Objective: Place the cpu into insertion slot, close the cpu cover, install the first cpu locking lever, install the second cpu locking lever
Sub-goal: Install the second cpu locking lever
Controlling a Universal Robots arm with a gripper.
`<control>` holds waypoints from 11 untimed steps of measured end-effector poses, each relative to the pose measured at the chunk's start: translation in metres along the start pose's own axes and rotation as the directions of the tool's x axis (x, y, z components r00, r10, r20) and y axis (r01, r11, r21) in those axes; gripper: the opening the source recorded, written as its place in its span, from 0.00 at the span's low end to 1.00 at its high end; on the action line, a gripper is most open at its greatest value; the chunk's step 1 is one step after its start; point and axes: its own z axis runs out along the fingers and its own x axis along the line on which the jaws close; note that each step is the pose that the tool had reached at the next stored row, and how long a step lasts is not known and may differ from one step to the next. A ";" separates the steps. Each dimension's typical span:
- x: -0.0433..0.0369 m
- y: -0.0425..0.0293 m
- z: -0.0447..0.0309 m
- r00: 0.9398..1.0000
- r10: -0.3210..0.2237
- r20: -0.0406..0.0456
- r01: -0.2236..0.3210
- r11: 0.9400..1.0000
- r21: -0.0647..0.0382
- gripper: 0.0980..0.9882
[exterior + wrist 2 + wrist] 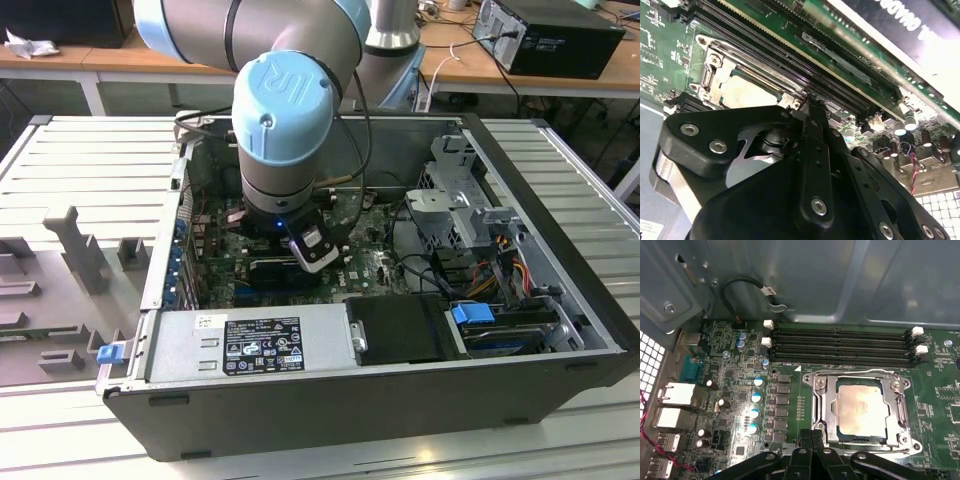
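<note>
The cpu (pixel 862 410) lies flat in the insertion slot (pixel 816 385), its pale face showing through the window of the cpu cover (pixel 858 376). The silvery cover is folded down over it. My gripper (pixel 813 436) hangs at the socket's near edge, by one corner, with its black fingers pressed together and nothing visible between them. In the second wrist view the same fingers (pixel 812 115) end just beside the cover (pixel 722 65) and the cpu (pixel 742 95). The exterior view has the arm's wrist (pixel 283 130) reaching down into the open computer case over the board.
Long black memory slots (pixel 840 345) run beside the socket. Capacitors (pixel 756 405) and rear ports (pixel 672 395) stand on the other side. The case wall (pixel 790 275) rises behind the board. A power supply (pixel 250 345) and a drive cage (pixel 460 200) crowd the case.
</note>
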 end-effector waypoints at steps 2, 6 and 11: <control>0.0000 0.0001 0.0015 1.000 0.000 0.000 0.000 1.000 -0.005 0.01; 0.0010 0.0000 0.0021 1.000 0.000 0.000 0.000 1.000 -0.008 0.01; 0.0012 0.0068 -0.0117 1.000 0.000 0.000 0.000 1.000 -0.008 0.01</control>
